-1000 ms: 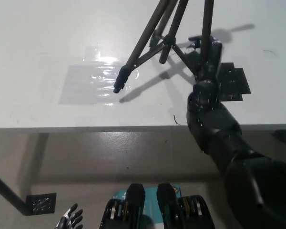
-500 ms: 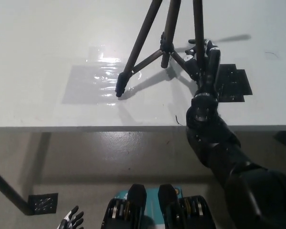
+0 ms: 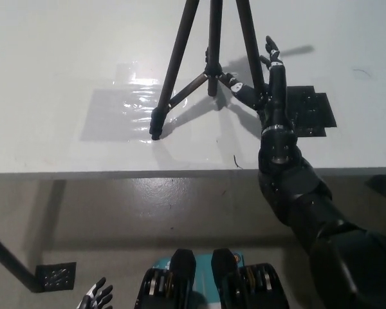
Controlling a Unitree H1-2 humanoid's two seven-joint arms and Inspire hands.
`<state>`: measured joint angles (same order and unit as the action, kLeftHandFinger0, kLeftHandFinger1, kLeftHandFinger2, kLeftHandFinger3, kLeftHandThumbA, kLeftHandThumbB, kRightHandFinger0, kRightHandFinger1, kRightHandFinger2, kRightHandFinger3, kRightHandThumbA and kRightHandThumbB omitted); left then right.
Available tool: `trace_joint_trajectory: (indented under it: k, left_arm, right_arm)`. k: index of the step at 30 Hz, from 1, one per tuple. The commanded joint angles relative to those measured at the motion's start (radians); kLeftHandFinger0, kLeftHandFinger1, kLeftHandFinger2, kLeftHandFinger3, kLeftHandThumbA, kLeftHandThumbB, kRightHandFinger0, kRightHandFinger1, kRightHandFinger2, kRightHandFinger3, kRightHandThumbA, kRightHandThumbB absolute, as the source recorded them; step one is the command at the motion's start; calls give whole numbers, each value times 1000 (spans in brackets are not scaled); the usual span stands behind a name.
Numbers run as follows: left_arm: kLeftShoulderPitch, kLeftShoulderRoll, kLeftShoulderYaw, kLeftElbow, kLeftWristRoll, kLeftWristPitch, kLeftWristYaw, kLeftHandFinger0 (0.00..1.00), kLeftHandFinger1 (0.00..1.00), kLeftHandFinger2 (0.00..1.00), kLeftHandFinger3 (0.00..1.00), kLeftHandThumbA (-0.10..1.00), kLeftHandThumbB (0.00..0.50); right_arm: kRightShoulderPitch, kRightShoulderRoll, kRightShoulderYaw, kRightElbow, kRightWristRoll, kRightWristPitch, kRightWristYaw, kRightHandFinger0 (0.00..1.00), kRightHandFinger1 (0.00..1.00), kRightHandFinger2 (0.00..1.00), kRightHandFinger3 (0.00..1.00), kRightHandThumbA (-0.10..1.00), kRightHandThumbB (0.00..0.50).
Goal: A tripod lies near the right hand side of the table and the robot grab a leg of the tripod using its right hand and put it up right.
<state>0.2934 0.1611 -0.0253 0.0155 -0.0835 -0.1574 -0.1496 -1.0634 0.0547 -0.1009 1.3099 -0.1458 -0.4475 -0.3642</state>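
Note:
The black tripod [image 3: 210,61] stands upright on the white table [image 3: 51,77], its legs spread and its top out of the picture. Its left foot [image 3: 156,132] rests on a shiny clear patch. The middle leg ends near the table's centre, and the right leg [image 3: 251,51] runs down towards my wrist. My black right hand [image 3: 274,71] is just to the right of that leg. Its fingers are stretched out, pointing away from me, and are not wrapped around the leg. My black and white left hand [image 3: 95,297] hangs low at the bottom left, below the table, with its fingers apart.
A black flat mat [image 3: 313,111] lies on the table just right of my right hand. The shiny taped patch [image 3: 119,112] covers the table's left middle. The table's front edge [image 3: 116,172] crosses the picture, with floor below it.
The tripod has swung from leaning to standing upright, and its feet have shifted left. My right hand has loosened from the leg, and its fingers are now straight.

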Motion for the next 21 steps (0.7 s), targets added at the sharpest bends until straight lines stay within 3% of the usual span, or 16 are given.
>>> trace_joint_trajectory:
  k: [1,11,21]
  left_arm:
    - [-2,8,5,-13,11,-38,-4,1000,1000,1000,1000,1000,258]
    - [-6,12,7,-6,11,-47,-7,1000,1000,1000,1000,1000,228]
    - [-17,12,10,-1,5,-43,-7,1000,1000,1000,1000,1000,201]
  right_arm:
    - [-35,-21,10,-221,153,48,377,1000,1000,1000,1000,1000,500]
    - [55,-39,47,-935,334,321,431,1000,1000,1000,1000,978,500]
    - [123,-120,61,-1524,317,387,353,1000,1000,1000,1000,974,500]
